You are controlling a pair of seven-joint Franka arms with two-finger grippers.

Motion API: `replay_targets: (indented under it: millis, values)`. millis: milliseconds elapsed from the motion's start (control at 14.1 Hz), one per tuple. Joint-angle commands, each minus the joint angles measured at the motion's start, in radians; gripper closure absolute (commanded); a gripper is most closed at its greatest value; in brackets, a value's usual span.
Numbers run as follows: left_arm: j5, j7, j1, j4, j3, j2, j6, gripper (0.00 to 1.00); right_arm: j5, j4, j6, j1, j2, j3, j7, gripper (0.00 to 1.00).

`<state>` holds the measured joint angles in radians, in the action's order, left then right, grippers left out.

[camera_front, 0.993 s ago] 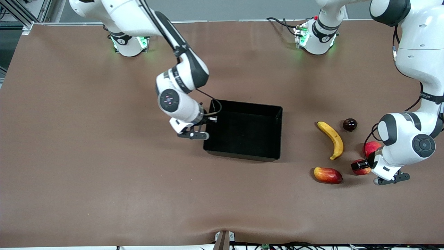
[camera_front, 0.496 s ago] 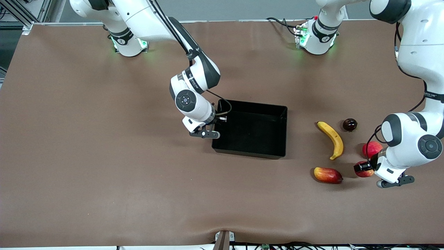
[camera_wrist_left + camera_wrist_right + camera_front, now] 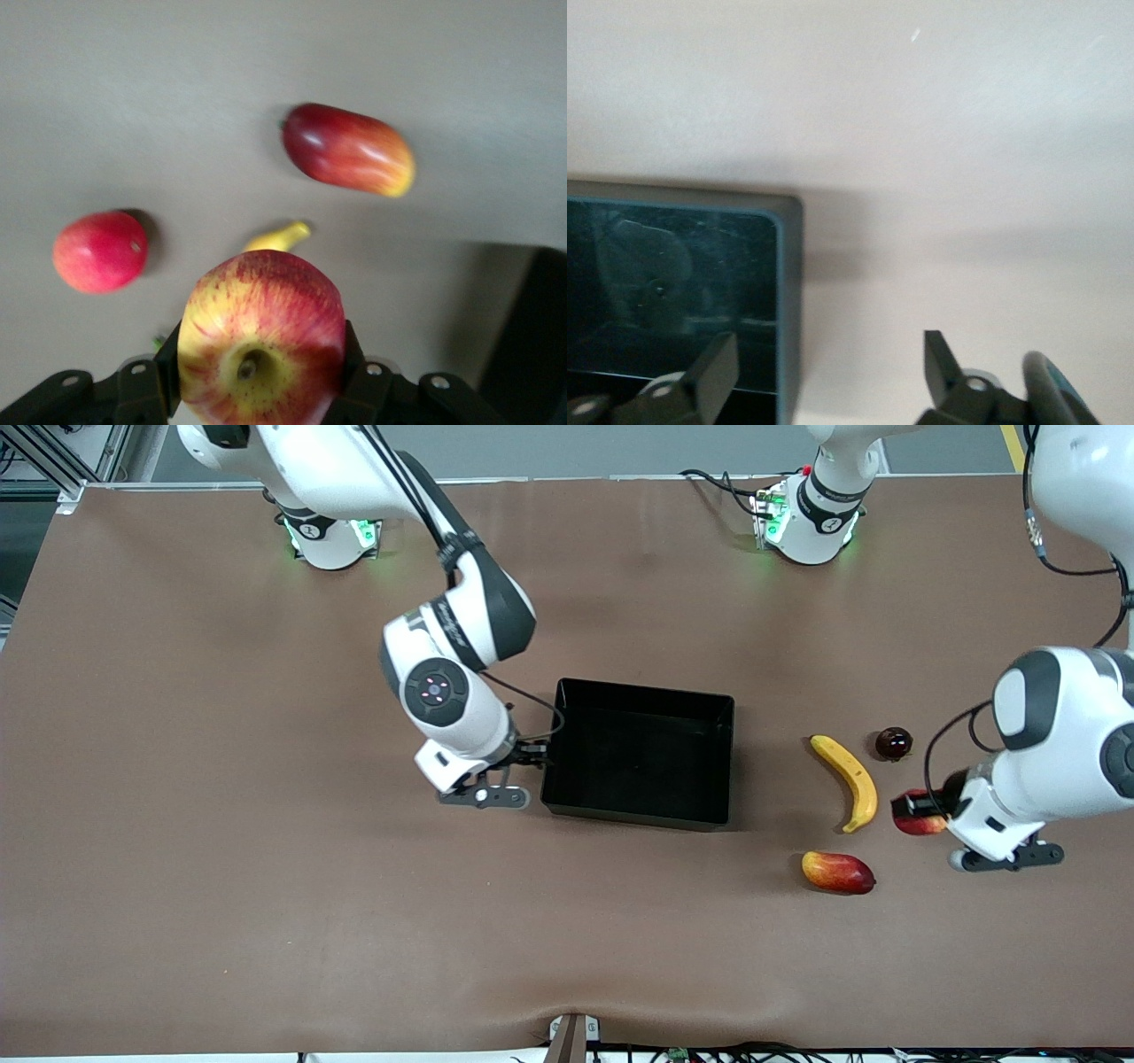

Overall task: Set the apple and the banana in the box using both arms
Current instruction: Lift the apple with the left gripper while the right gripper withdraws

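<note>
My left gripper (image 3: 917,808) is shut on the apple (image 3: 923,826) and holds it up over the table beside the banana (image 3: 850,779). In the left wrist view the streaked apple (image 3: 261,341) fills the space between the fingers (image 3: 168,359), and the banana's tip (image 3: 279,237) shows past it. The black box (image 3: 638,815) sits mid-table and looks empty. My right gripper (image 3: 530,756) is open at the box's wall toward the right arm's end. In the right wrist view the open gripper (image 3: 828,372) straddles that box wall (image 3: 788,292).
A red-yellow mango-like fruit (image 3: 837,872) lies nearer the front camera than the banana, and shows in the left wrist view (image 3: 350,159). A small dark fruit (image 3: 893,742) lies beside the banana's farther end. A plain red fruit (image 3: 99,251) lies below the left gripper.
The left gripper has risen off the table with the apple. The right gripper pushed the box a little toward the left arm's end, then drew back to its wall.
</note>
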<state>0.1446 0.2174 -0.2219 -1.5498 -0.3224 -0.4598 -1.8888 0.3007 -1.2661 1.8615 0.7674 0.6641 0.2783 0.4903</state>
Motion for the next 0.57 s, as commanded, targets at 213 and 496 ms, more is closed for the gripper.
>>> replay_targets:
  millis: [213, 496]
  values:
    - [0.001, 0.388, 0.019, -0.064, -0.233, 0.056, 0.031, 1.00, -0.049, 0.059, -0.189, -0.149, -0.114, 0.022, -0.080, 0.00]
    - [0.000, 0.551, 0.152, -0.081, -0.242, 0.026, -0.010, 1.00, -0.057, -0.089, -0.262, -0.230, -0.298, 0.032, -0.175, 0.00]
